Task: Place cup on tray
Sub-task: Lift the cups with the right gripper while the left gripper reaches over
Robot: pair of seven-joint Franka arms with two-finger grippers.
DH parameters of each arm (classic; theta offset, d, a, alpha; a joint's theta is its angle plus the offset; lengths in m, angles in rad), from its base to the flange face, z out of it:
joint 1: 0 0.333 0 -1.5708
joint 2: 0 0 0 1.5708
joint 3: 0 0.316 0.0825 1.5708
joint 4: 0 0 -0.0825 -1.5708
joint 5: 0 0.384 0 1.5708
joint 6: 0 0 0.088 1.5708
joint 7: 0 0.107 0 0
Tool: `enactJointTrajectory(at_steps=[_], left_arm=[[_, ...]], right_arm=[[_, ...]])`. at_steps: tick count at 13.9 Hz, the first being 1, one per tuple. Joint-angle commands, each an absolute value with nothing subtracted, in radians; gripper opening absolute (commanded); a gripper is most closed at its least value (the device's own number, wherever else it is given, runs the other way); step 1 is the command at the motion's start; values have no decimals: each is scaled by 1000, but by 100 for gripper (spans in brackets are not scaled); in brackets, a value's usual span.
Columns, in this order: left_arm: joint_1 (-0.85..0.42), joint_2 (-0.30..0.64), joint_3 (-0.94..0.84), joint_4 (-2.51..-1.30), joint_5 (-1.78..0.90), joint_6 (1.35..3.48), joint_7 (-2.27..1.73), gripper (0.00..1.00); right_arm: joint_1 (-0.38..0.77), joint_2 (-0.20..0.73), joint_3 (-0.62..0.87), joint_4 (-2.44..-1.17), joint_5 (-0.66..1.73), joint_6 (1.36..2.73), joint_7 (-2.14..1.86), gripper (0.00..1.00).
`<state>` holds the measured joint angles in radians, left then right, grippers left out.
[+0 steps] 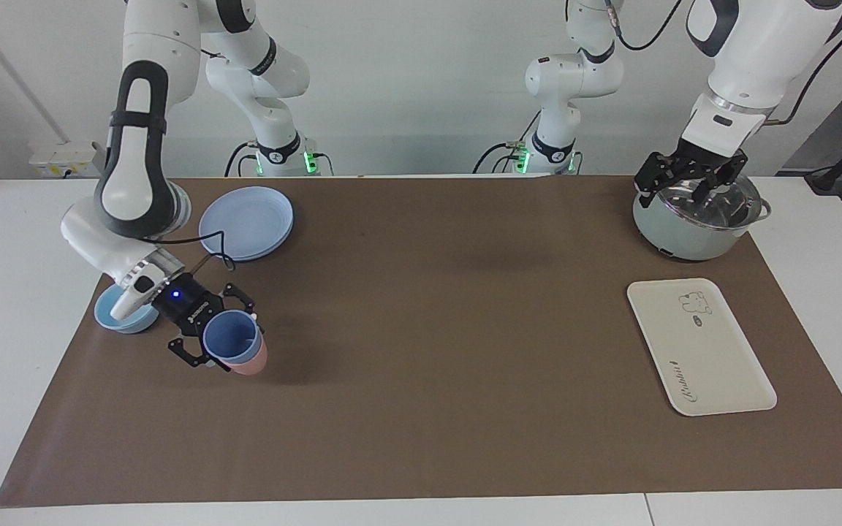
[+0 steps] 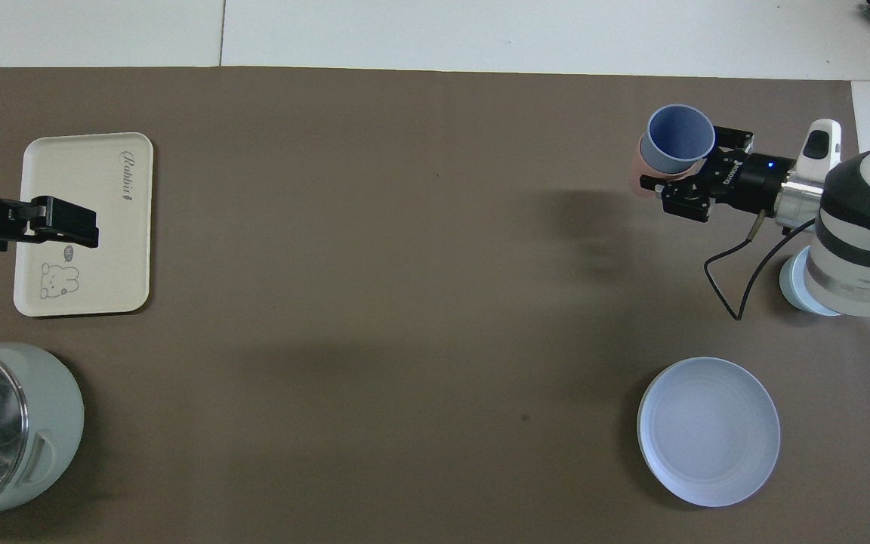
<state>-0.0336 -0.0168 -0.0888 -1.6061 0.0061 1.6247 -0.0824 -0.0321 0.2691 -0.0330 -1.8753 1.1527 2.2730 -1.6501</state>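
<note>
Holding the cup [image 1: 229, 337] nested in a pink cup [image 1: 249, 363], your right gripper [image 1: 210, 343] grips it around the sides, raised near the surface's right-arm end. Tray [image 1: 713, 365] waits at the left-arm end; left gripper [image 1: 691, 181], spread wide, idles high by the tray.

The tray [image 2: 84, 224] bears the cursive word "Rabbit" along one short end, read in the overhead view, beside a small bear-like drawing at its other end with a tiny dark oval mark too small to read. White lettering on the right gripper [image 2: 686, 189] body cannot be read.
</note>
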Motion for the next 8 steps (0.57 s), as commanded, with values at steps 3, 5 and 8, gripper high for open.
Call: enactJointTrajectory(at_steps=[3, 5, 8], left_arm=[[-120, -48, -78, -1738, -258, 1836, -133, 100], [-142, -2, -78, -1730, -421, 1922, -204, 100], [-228, 93, -80, -1688, -624, 2086, -329, 96]], right_arm=[[98, 85, -32, -1888, 699, 2287, -1198, 0], [158, 43, -28, -1875, 521, 2270, -1036, 0], [256, 35, -28, -1861, 367, 2260, -899, 0]])
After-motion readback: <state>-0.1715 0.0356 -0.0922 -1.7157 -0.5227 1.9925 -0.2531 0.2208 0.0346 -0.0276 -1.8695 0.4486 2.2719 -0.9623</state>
